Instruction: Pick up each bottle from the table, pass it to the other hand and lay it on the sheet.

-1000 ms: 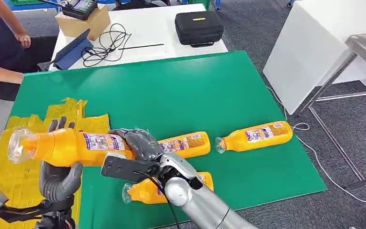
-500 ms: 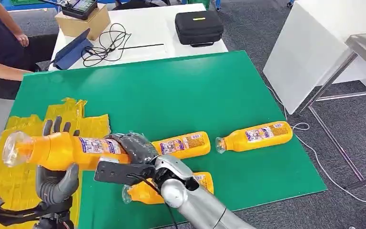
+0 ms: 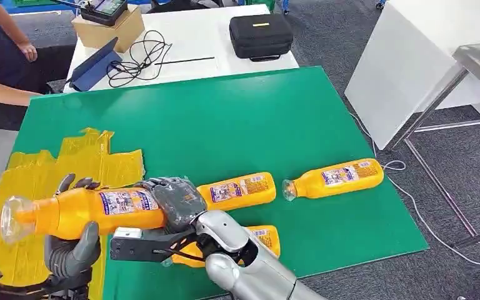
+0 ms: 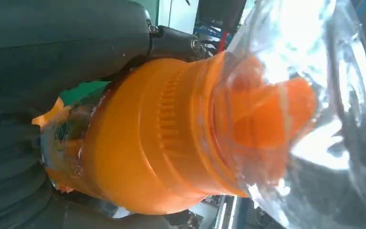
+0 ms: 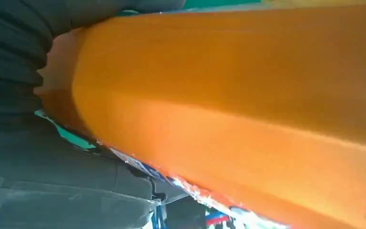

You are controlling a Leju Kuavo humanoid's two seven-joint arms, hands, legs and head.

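Head view: orange bottle [image 3: 81, 211] lower left, horizontal over yellow sheet [image 3: 37, 181], clamped between right hand [image 3: 175, 201] at base and left hand [image 3: 72, 247] near neck. Three more orange bottles lying lower centre on green mat [image 3: 225, 119].
Left wrist view: clear cap [image 4: 314, 95] over orange spout.
Right wrist view: orange body, blurred.

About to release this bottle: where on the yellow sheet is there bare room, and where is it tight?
The yellow sheet lies bare from its far edge to the held bottle, which the left hand and right hand both grip. The green mat beyond is bare too. It is crowded near the front edge, where three bottles lie.
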